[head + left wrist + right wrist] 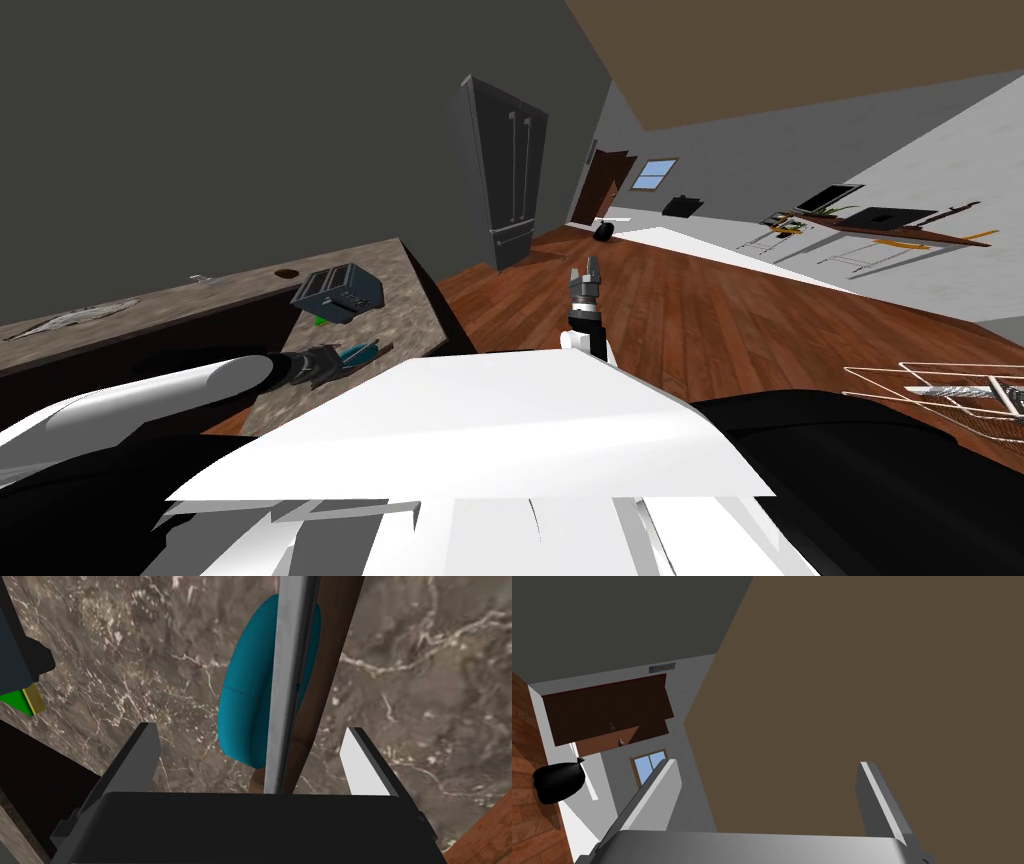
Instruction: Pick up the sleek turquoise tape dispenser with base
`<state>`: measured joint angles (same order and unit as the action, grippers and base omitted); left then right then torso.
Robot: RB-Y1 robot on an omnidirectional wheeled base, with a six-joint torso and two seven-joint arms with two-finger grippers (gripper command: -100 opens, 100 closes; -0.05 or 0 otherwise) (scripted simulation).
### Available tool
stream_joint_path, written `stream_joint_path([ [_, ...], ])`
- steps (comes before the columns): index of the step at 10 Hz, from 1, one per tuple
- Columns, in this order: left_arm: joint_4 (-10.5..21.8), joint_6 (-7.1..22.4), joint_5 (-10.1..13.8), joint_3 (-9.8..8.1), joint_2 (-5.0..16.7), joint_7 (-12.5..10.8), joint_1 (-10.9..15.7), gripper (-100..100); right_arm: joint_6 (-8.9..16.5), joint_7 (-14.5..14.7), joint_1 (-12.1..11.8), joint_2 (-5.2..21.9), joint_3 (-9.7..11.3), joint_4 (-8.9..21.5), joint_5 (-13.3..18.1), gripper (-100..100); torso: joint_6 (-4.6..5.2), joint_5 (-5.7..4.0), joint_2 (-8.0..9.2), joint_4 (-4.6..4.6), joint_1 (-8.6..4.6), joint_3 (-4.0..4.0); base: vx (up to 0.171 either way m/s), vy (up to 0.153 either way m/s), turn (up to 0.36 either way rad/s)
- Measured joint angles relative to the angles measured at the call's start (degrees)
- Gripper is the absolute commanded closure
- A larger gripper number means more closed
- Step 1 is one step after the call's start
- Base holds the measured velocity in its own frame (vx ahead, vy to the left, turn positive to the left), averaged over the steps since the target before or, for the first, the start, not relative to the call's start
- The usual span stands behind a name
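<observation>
The turquoise tape dispenser (245, 711) lies on a brown marbled countertop (425, 676), with a grey blade and a brown strip running along its side. My left gripper (248, 728) is open and straddles it, a finger on each side and a gap to both. From the head view the left gripper (345, 357) is low over the counter's near end, at the dispenser (362, 348). Out in front of my chest, over the wooden floor, my right gripper (590, 272) is raised and stands open (768, 763) with nothing in it.
A dark toaster (338, 290) stands on the counter (400, 300) just beyond the dispenser, with a small green object (322, 320) beside it. The counter's edge runs close by the dispenser. A tall grey fridge (510, 180) is farther back; a wire rack (960, 395) is at right.
</observation>
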<state>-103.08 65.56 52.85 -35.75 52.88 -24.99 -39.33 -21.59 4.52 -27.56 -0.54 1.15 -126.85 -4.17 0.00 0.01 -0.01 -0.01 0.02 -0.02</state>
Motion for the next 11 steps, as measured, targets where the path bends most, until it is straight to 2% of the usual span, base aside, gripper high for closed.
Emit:
stream_joint_path([
  [1, 1.44, -0.96, -0.72, 0.95, -0.61, 0.6, 0.81, -100, 0.0, 0.0, 0.0, 0.0, 0.0, 0.0, 0.0, 0, 0.0, 0.02, 0.0, 0.0, 0.05, 0.0, 0.006, 0.011, -0.011],
  [2, 1.61, -1.19, -0.81, 1.08, -0.67, 0.73, 0.9, 100, 0.0, 0.0, 0.0, 0.0, 0.0, 0.0, 0.0, 0, -0.01, 0.0, 0.03, 0.01, 0.02, 0.02, 0.0, 0.0, 0.0],
  [6, 1.61, -1.13, -0.79, 1.07, -0.68, 0.68, 0.88, 100, 0.0, 0.0, 0.0, 0.0, 0.0, 0.0, 0.0, 0, 0.0, -0.02, 0.07, 0.02, -0.04, 0.04, 0.0, 0.0, 0.0],
  [7, 1.61, -1.14, -0.79, 1.07, -0.68, 0.69, 0.88, 0, 0.0, 0.0, 0.0, 0.0, 0.0, 0.0, 0.0, 0, 0.0, -0.02, 0.07, 0.02, -0.04, 0.04, 0.0, 0.0, 0.0],
  [8, 1.61, -1.14, -0.79, 1.07, -0.68, 0.69, 0.88, 100, 0.0, 0.0, 0.0, 0.0, 0.0, 0.0, 0.0, 0, 0.0, -0.03, 0.07, 0.02, -0.05, 0.04, -0.007, -0.006, 0.039],
  [10, -0.05, -0.27, 0.02, 0.07, 0.04, 0.15, -0.07, 100, 0.0, 0.0, 0.0, 0.0, 0.0, 0.0, 0.0, 0, -0.03, -0.08, 0.13, 0.04, -0.15, 0.08, -0.007, -0.012, 0.034],
  [11, -0.14, -0.13, 0.09, -0.02, 0.1, 0.1, -0.12, 0, 0.0, 0.0, 0.0, 0.0, 0.0, 0.0, 0.0, 0, -0.01, -0.06, 0.11, 0.03, -0.12, 0.07, 0.0, 0.0, 0.0],
])
